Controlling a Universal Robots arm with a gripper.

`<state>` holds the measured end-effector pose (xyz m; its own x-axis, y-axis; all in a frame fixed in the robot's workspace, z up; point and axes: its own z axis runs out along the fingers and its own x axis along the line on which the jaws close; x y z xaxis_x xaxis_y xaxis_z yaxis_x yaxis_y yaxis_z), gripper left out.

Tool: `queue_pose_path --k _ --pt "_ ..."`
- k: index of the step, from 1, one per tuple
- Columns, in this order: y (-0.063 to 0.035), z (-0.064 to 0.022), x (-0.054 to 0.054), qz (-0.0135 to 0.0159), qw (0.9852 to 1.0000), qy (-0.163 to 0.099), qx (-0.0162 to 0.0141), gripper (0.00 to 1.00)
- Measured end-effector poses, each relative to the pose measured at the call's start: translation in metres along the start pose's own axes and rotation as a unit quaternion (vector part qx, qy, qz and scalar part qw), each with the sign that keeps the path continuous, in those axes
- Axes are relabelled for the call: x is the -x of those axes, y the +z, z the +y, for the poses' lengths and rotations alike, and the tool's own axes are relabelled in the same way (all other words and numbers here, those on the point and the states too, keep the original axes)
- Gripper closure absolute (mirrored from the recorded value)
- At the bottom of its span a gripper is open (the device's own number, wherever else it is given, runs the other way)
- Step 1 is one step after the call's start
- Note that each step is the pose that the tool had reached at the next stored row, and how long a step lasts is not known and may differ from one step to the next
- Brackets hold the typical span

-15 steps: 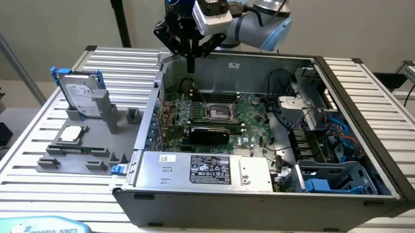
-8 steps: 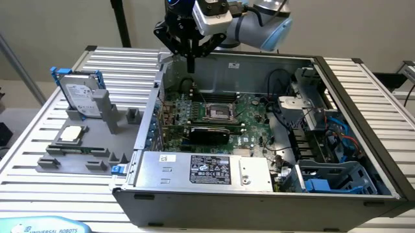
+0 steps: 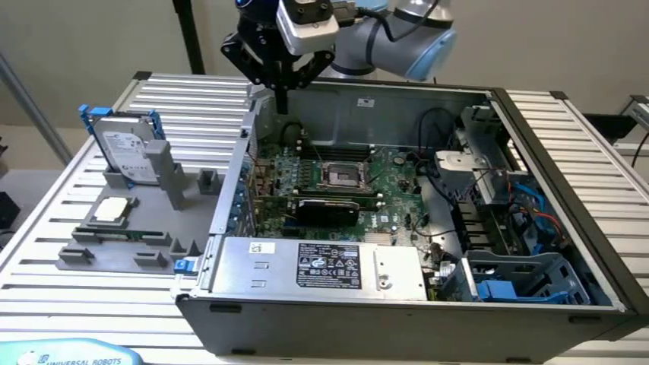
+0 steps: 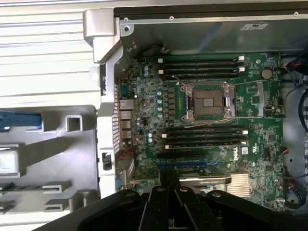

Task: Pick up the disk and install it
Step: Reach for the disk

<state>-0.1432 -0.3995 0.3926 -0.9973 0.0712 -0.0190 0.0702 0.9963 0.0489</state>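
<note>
The disk (image 3: pixel 130 152), a silver-grey drive with a white label in a blue carrier, stands upright in a grey holder (image 3: pixel 152 182) on the table at the exterior view's left. My gripper (image 3: pixel 281 105) hangs above the open computer case's (image 3: pixel 406 103) rear corner, well apart from the disk, to its right in the exterior view and higher up. Its dark fingers are shut together with nothing between them. In the wrist view the gripper (image 4: pixel 168 204) looks down on the motherboard (image 4: pixel 211 101), and a blue strip of the carrier (image 4: pixel 19 121) shows at the edge.
A small square silver chip (image 3: pixel 112 209) lies on the grey fixture in front of the disk. Inside the case are a silver power supply with a black label (image 3: pixel 324 266), cables and a blue drive cage (image 3: pixel 527 277). The case wall (image 4: pixel 103 43) stands between fixture and motherboard.
</note>
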Motion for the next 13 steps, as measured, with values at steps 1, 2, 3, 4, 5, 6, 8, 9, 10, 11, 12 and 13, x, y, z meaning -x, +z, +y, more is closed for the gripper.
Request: queue_pose_path --k 1,2,3,4,5,6,8,9,10,11,12,13 --pt "-0.0001 -0.0004 -0.004 0.0 1.0 0.0 0.0 0.89" --pt "-0.0002 -0.0007 -0.009 0.0 1.0 0.0 0.0 0.89" --pt "-0.0003 -0.001 -0.014 0.0 1.0 0.0 0.0 0.89" --pt "-0.0004 -0.0013 -0.018 0.0 1.0 0.0 0.0 0.89" --pt "-0.0005 -0.0016 -0.023 0.0 1.0 0.0 0.0 0.89" --pt "-0.0006 -0.0019 -0.027 0.0 1.0 0.0 0.0 0.89" --pt "-0.0008 -0.0026 -0.036 0.0 1.0 0.0 0.0 0.89" --pt "-0.0009 -0.0029 -0.041 0.0 1.0 0.0 0.0 0.89" --pt "-0.001 -0.0032 -0.046 0.0 1.0 0.0 0.0 0.89" --pt "-0.0011 -0.0035 -0.05 0.0 1.0 0.0 0.0 0.89" --pt "-0.0012 -0.0039 -0.054 0.0 1.0 0.0 0.0 0.89" --pt "-0.0013 -0.0042 -0.059 0.0 1.0 0.0 0.0 0.89"
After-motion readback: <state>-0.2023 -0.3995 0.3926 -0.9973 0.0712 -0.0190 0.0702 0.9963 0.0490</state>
